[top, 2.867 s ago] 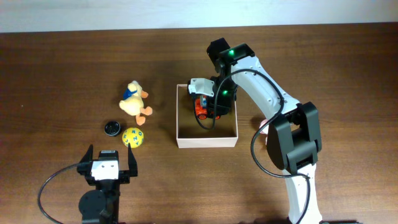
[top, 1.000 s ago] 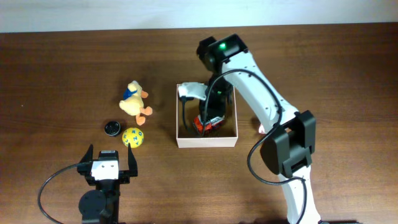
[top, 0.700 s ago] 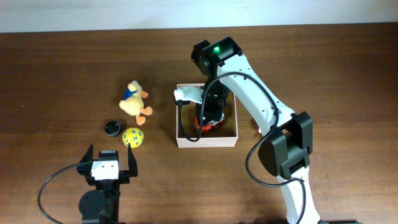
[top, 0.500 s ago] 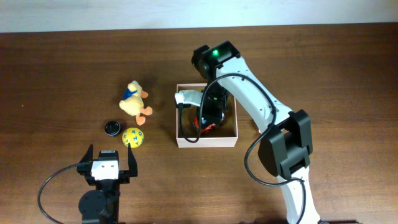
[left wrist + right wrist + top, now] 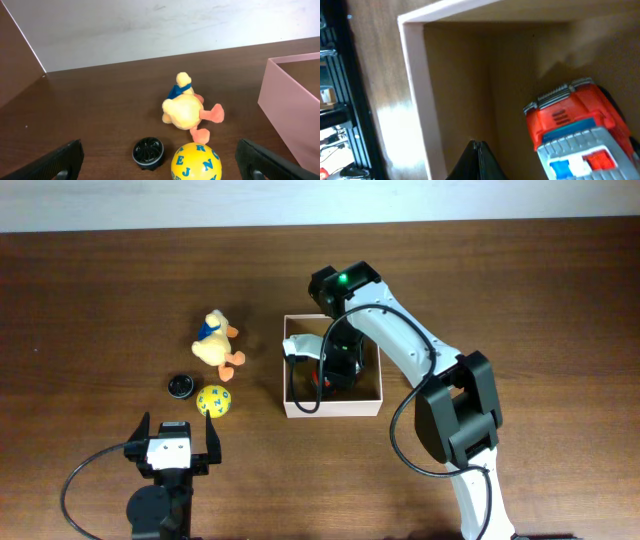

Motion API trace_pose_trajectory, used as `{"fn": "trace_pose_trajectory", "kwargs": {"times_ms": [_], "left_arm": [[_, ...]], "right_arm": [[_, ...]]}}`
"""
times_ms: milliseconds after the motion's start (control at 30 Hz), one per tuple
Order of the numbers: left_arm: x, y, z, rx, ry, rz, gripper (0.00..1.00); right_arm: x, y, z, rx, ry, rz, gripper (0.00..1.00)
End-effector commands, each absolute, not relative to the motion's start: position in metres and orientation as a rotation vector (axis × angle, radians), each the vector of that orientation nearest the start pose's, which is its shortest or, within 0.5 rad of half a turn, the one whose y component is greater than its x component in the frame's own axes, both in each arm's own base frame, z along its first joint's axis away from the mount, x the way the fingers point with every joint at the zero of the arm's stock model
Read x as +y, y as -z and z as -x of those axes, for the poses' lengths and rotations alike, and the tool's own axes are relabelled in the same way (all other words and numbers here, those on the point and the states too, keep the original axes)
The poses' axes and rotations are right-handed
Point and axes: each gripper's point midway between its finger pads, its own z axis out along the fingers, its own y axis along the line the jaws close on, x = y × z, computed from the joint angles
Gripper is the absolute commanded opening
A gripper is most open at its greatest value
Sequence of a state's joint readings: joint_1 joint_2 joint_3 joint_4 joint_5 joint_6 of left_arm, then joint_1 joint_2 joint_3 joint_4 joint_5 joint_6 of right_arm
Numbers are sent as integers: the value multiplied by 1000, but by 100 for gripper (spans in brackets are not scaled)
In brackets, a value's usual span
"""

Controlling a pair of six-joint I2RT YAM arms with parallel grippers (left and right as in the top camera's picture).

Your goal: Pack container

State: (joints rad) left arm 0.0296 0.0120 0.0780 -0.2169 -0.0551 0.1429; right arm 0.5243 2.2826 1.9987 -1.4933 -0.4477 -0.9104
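now the right gripper [image 5: 479, 159] sits near the rim of the container [image 5: 330, 409], which stands mid-table just right of 3 loose items. its 2 fingers look pressed together with nothing between them. the red toy truck [image 5: 572, 127] lies on the tan floor below them, apart from the tips. i judge the step in hand to be adjusting the truck in the box. the arm should then rise straight up before swinging sideways, since a wall is close to the fingertips and a sideways drag could shove the light cardboard or nudge the truck. the looped cable [image 5: 296, 385] over the box's left side could also snag. outside, the plush duck [image 5: 217, 340], yellow ball [image 5: 214, 400] and black cap [image 5: 180, 385] lie to the left. the left gripper [image 5: 174, 430] hovers near them, spread wide and empty, well placed for the ball.
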Motion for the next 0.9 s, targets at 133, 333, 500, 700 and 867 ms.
{"fn": "trace_pose_trajectory", "kwargs": {"times_ms": [133,333,500,700,867], "left_arm": [[16,-152,-239,1724,-185,-77,99],[16,-152,-239,1724,-184,-77,99],[16,-152,-239,1724,-185,-77,99],[16,-152,-239,1724,-184,-77,99],[16,-152,-239,1724,-185,-77,99]], "right_arm": [[259,-62,-305,2460,-752,2019,4],[245,-54,-313,2488,-595,2065,4],[234,-47,-331,2548,-399,2010,4],[240,-44,-347,2558,-344,1911,4],[241,-44,-350,2568,-331,1879,4]]}}
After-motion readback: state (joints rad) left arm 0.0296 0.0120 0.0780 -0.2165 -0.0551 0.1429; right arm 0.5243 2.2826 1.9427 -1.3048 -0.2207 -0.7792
